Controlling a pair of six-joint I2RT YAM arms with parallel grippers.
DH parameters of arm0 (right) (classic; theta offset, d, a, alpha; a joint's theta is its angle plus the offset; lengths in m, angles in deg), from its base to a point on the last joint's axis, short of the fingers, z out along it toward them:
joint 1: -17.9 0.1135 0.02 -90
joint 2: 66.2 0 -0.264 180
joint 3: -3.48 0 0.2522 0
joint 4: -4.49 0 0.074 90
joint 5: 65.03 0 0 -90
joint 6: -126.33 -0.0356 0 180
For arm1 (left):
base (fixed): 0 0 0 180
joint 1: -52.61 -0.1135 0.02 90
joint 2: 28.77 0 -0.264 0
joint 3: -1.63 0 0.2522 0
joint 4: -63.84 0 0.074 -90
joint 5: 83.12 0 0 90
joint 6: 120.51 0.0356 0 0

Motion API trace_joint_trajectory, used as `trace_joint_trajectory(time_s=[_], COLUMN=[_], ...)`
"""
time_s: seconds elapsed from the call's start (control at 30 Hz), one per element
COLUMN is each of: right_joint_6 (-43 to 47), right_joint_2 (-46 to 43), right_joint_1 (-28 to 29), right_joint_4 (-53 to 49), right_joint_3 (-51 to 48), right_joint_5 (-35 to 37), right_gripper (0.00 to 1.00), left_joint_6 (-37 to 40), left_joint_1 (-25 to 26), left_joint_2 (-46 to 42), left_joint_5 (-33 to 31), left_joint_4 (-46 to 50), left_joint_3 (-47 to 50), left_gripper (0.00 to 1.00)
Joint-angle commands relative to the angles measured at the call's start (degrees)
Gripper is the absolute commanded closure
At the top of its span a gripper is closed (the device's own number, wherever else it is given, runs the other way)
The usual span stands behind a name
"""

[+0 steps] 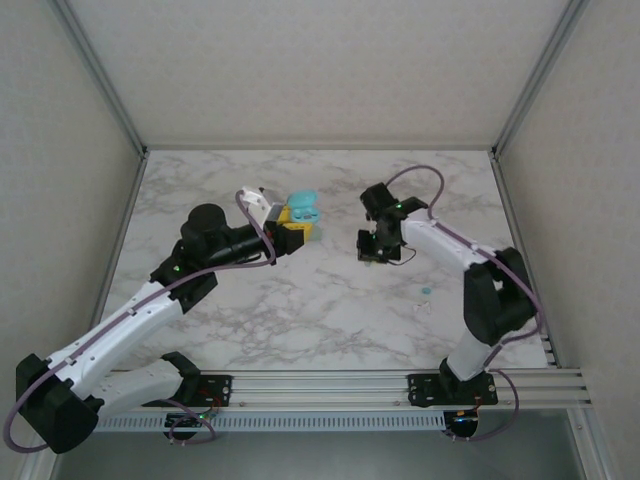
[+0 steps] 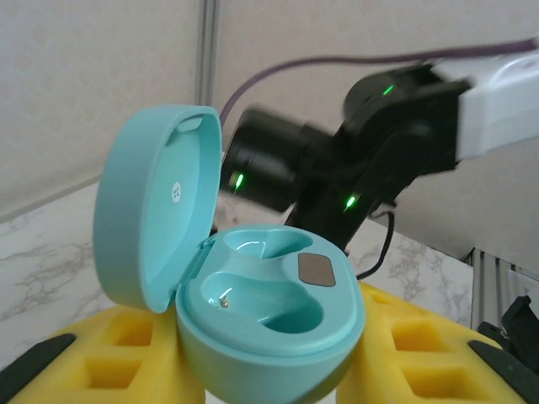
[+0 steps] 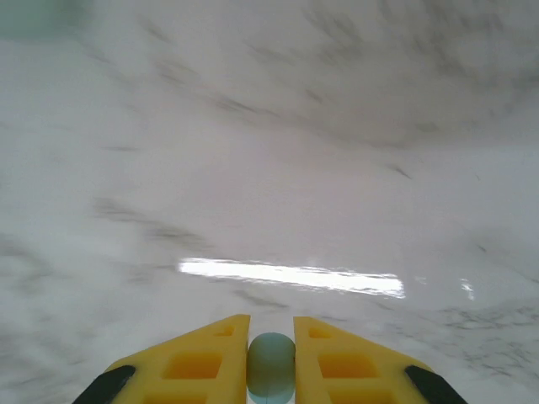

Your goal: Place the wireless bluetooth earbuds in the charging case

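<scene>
So the marble table (image 1: 330,330) is sitting mostly bare under both arms, and as I'm reading it, the step in hand is carrying the first bud over to the case. The left gripper (image 1: 292,228) is clamping the charging case (image 1: 302,208) by its lower shell. Its yellow fingers (image 2: 455,337) are narrowed onto both sides, and the case looks lifted clear of the table. The case is a smooth teal pebble with its lid swinging up on the hinge to one side of the jaws. Both curved wells are facing up and looking empty, with a small greyish square pad between them and a tiny metal contact glinting in the nearer well. The right gripper (image 3: 271,364) is pinching one earbud (image 3: 271,370) right at its fingertips, with the jaws nearly together and just the bud between them. It's a pale teal rounded blob, and I can't tell which way it's facing. In the top view those jaws are hanging well apart from the case. I'm guessing the next move is bringing the bud over a well, lining it up and easing it down gently. Which well it fits, no idea. The second earbud (image 1: 425,291) is lying on the table, back behind the right jaws.
</scene>
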Motion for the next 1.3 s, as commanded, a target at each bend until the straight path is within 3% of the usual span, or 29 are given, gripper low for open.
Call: trace_joint_trajectory(time_s=[0.0,0.23,0.63,1.0,1.27], right_joint_6=[1.3,1.3,-1.5,-12.1,-19.2], right_joint_2=[-4.3,-9.2,-14.4,-14.1,-14.1], right_joint_1=[-0.3,-0.3,-0.5,-0.9,-0.9], right_joint_4=[1.0,-1.7,4.9,22.9,30.5], right_joint_3=[5.8,13.8,16.9,12.6,11.6], right_joint_5=[-6.2,-8.8,-28.7,-52.9,-58.0], right_gripper=[0.82,0.82,0.81,0.82,0.81], left_joint_6=[2.0,5.1,7.6,9.8,12.1], left_joint_1=[0.5,0.4,0.5,0.7,0.8], left_joint_2=[-2.8,-3.1,-3.7,-4.9,-5.0], left_joint_5=[-2.8,-4.1,-3.0,-4.2,-4.4], left_joint_4=[-0.7,2.5,-0.1,-2.3,-2.3], left_joint_3=[1.7,-0.6,1.7,3.7,3.7], left_gripper=[0.78,0.78,0.78,0.79,0.79])
